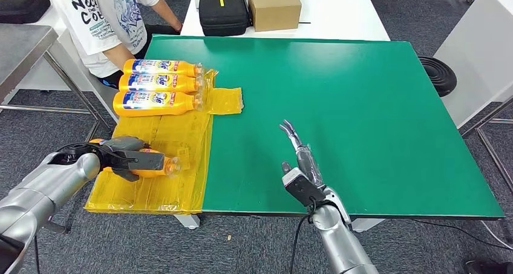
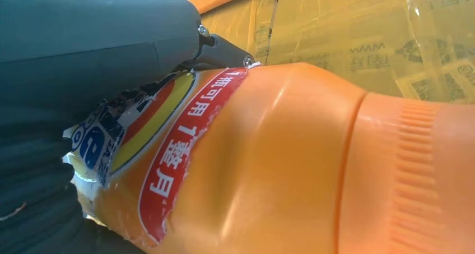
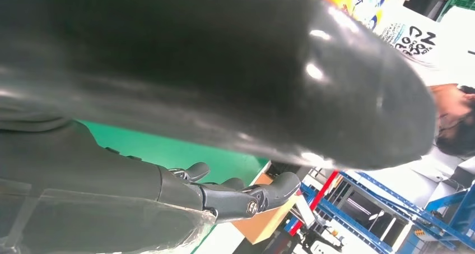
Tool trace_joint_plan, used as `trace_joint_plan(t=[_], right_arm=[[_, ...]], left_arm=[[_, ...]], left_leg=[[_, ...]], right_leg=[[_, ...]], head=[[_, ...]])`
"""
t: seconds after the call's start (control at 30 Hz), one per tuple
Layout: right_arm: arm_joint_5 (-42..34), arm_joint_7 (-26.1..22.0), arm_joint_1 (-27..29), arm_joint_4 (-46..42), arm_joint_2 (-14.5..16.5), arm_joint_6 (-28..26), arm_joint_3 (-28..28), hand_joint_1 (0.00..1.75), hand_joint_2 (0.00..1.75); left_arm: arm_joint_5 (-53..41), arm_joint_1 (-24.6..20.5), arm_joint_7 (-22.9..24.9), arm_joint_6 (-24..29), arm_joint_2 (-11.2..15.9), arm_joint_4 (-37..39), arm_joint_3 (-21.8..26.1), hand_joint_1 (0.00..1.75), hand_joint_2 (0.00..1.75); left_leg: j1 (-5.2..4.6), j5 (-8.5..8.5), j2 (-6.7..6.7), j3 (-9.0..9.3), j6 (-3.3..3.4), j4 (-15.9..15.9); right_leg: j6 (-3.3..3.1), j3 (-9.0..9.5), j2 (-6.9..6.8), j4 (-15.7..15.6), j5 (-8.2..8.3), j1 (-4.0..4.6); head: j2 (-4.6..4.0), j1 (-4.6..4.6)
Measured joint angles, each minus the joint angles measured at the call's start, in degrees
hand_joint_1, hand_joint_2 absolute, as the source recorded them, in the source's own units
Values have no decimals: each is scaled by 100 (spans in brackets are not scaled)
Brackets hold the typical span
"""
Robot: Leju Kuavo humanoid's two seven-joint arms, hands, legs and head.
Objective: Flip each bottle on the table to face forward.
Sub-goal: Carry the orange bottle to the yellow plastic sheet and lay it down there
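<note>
One orange bottle [image 1: 158, 165] lay on its side on yellow sheet [image 1: 175, 132] at table [image 1: 363, 104] near-left edge, left hand [image 1: 124, 156] fingers clamped round its body, cap end sticking out past fingers, right hand [image 1: 302, 165] w/ fingers apart over green mat, 3 more bottles [image 1: 158, 83] lying farther back.

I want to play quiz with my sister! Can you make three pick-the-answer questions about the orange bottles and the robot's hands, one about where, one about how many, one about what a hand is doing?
1. Where do the lined-up bottles lie?
A. on the yellow sheet's far end
B. on the cardboard box
C. on the grey floor

2. How many bottles lie in that row?
A. one
B. three
C. five

3. What is the left hand doing?
A. pointing up
B. resting flat
C. gripping a bottle

Answers:
1 A: the row lies on the yellow sheet.
2 B: three lie side by side.
3 C: the left hand grips a bottle; the right hand holds nothing.
</note>
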Motion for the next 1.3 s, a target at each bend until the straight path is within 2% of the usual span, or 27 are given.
trace_joint_plan(t=[0.3, 0.33, 0.43, 0.47, 0.97, 1.3], right_arm=[[-1, 0, -99, 132, 41, 13, 3, 0, 0], [-1, 0, -110, 151, 43, 17, 3, 0, 0], [-1, 0, -146, 217, 47, 38, 3, 0, 0], [-3, 0, -156, 242, 48, 43, 4, 0, 0], [-105, 0, -273, 478, 52, 14, 22, 0, 0], [-136, 0, -320, 550, 52, 9, 22, 0, 0]], left_arm=[[70, -15, 209, 498, -380, 158, 6, 175, 175], [54, -20, 225, 531, -430, 175, 6, 166, 175], [-52, -36, 237, 516, -554, 241, -3, 36, 175], [-82, -39, 225, 471, -583, 265, -9, 0, 175], [-198, -103, -75, -90, -697, 429, -186, 0, 175], [-210, -179, -110, -200, -716, 479, -307, 0, 175]], left_leg=[[-1, 4, -13, 0, 4, 0], [-1, 4, -13, 1, 4, 0], [-2, 4, -12, 1, 4, 0], [-2, 3, -12, 1, 4, 0], [-1, 2, -8, 3, 3, 0], [-1, 2, -8, 3, 3, 0]], right_leg=[[1, 7, -15, -1, 0, -1], [1, 7, -15, 0, 0, -1], [1, 7, -14, 0, 0, -1], [1, 7, -14, 0, 0, -1], [1, 8, -12, 0, 0, 1], [1, 8, -12, 0, 0, 1]], head=[[0, 1], [0, 0], [0, 0], [0, 0], [0, 0], [0, -1]])
